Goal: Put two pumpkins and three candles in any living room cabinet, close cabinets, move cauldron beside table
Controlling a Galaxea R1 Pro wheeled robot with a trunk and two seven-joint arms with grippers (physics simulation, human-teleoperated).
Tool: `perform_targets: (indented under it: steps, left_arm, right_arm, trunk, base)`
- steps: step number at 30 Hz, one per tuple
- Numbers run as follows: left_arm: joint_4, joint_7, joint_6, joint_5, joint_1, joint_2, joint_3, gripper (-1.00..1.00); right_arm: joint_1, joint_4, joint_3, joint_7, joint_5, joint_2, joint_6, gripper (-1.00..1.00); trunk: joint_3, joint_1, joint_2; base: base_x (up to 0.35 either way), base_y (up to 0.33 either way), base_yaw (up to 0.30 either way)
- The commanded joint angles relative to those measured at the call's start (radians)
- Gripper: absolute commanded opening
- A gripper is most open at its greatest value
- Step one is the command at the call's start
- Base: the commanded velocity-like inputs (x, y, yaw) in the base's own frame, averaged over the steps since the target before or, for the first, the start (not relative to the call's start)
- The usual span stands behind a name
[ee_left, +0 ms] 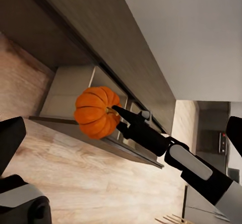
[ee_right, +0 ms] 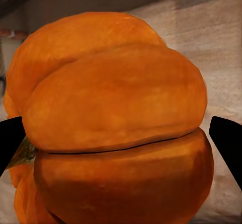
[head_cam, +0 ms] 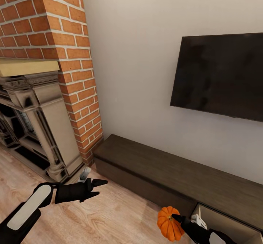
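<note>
I am carrying a pumpkin [head_cam: 170,223] in my right claw [head_cam: 176,218], clenched on it, the fingers [ee_right: 227,143] at either flank of it in the right wrist view. The step in hand is stowing it in the cabinet [head_cam: 175,174]. An open drawer [head_cam: 226,224] lies just beyond and to the outer side of that claw, its pale inside showing, so the next move, I judge, calls for swinging the pumpkin over the drawer's front edge, lowering it in and letting go. The pumpkin hangs above the floor [head_cam: 109,214], just short of the drawer. My left claw [head_cam: 95,188] hovers well apart toward the fireplace [head_cam: 44,127], fingers parted, holding nothing.
</note>
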Motion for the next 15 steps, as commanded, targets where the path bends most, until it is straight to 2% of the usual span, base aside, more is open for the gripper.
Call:
perform_targets:
  steps: [1, 5, 8, 10, 13, 15]
  left_arm:
    - [-0.001, 0.004, 0.0, 0.003, -0.001, -0.001, -0.001, 1.0]
    - [0.011, 0.008, -0.005, -0.006, -0.001, 0.001, -0.002, 1.0]
    - [0.1, 0.004, -0.017, -0.073, -0.001, -0.006, 0.0, 1.0]
    - [0.168, -0.001, -0.053, -0.118, -0.001, -0.009, 0.0, 1.0]
    - [0.226, -0.005, -0.126, -0.158, -0.001, -0.015, -0.009, 1.0]
    - [0.249, -0.005, -0.151, -0.181, -0.001, -0.02, -0.012, 1.0]
  right_arm:
    - [-0.001, -0.001, 0.008, -0.001, -0.009, -0.001, 0.0, -1.0]
    - [-0.001, 0.001, 0.008, 0.0, -0.005, -0.001, -0.028, -1.0]
    - [-0.001, 0.001, 0.011, 0.0, -0.003, 0.0, -0.06, -1.0]
    - [-0.001, 0.0, 0.013, 0.0, -0.002, 0.002, -0.072, -1.0]
    - [-0.001, -0.003, 0.014, -0.001, -0.001, 0.005, -0.078, -1.0]
    - [-0.001, -0.002, 0.015, -0.004, -0.001, 0.005, -0.079, -1.0]
  trunk:
    - [-0.004, 0.004, -0.008]
    - [-0.017, 0.019, -0.036]
    - [-0.026, 0.031, -0.057]
    - [-0.032, 0.038, -0.071]
    - [-0.042, 0.05, -0.092]
    - [-0.048, 0.058, -0.106]
  base:
    - [0.0, 0.0, 0.0]
    - [0.0, 0.0, 0.0]
    - [0.0, 0.0, 0.0]
    - [0.0, 0.0, 0.0]
    - [0.0, 0.0, 0.0]
    - [0.0, 0.0, 0.0]
